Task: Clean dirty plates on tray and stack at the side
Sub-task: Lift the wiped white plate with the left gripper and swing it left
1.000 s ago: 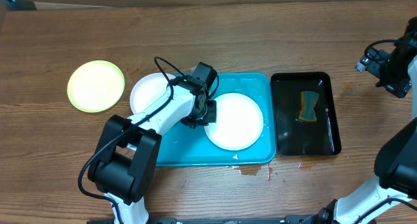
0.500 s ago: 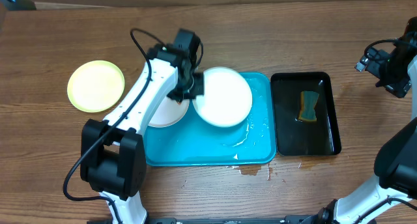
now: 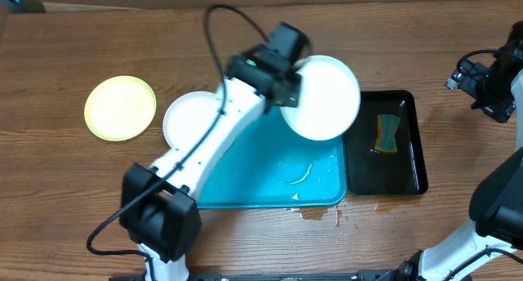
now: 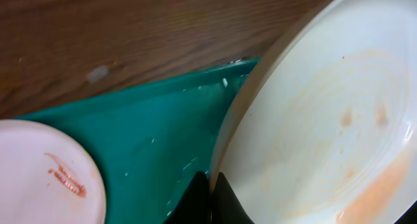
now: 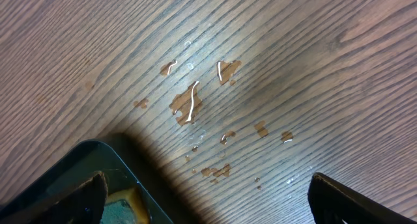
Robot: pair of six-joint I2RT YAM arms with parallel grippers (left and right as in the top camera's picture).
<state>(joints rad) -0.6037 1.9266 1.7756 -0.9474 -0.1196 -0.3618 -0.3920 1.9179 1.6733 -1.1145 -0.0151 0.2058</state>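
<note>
Left wrist: fingers point(image 4: 193, 202) pinch plate point(image 4: 319, 133) (apparently its rim).

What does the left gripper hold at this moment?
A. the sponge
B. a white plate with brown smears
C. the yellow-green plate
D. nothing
B: the left gripper is shut on the rim of a white plate that has brown smears. The sponge lies in the black tray, and the yellow-green plate lies on the table.
</note>
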